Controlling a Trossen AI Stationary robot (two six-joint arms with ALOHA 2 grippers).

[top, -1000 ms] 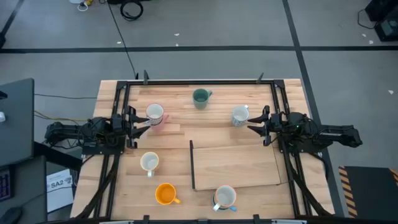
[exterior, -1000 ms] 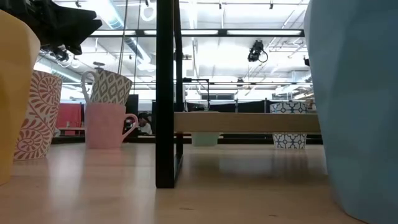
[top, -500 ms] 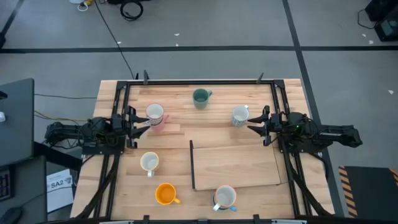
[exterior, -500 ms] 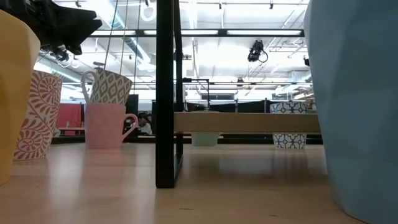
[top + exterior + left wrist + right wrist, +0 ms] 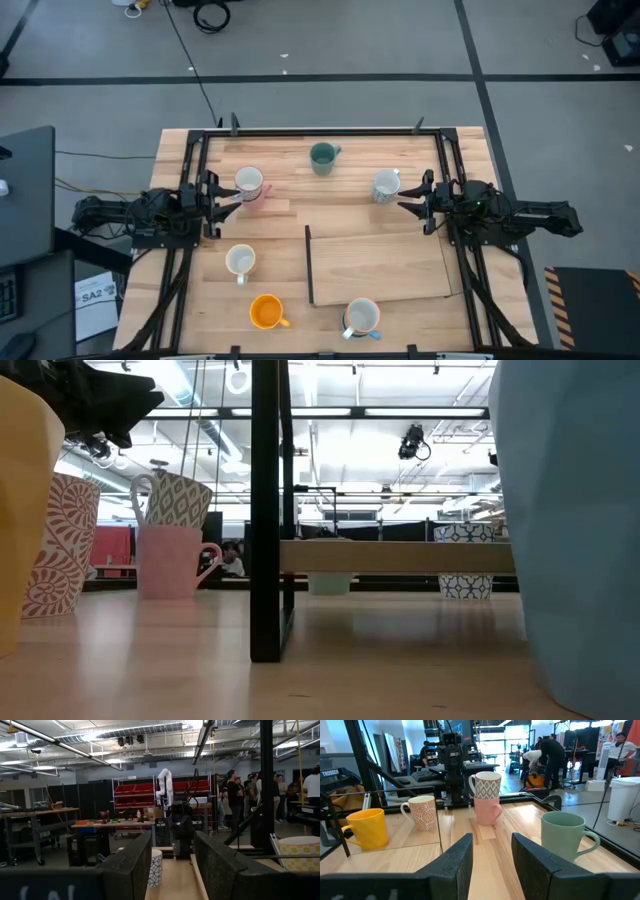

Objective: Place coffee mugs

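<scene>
Both grippers hang with fingers parted and empty: the left gripper (image 5: 228, 196) beside a patterned mug stacked on the pink mug (image 5: 249, 186), the right gripper (image 5: 410, 195) near a blue-patterned mug (image 5: 386, 185). The green mug (image 5: 322, 156), cream mug (image 5: 240, 261) and orange mug (image 5: 266, 311) stand apart on the table (image 5: 200, 300). A raised wooden board (image 5: 380, 265) on a black frame sits between them, two more stacked mugs at its near edge.

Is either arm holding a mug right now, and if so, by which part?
No. The left tool and the right tool are both open and empty, each at its own side of the table, with no mug between the fingers.
</scene>
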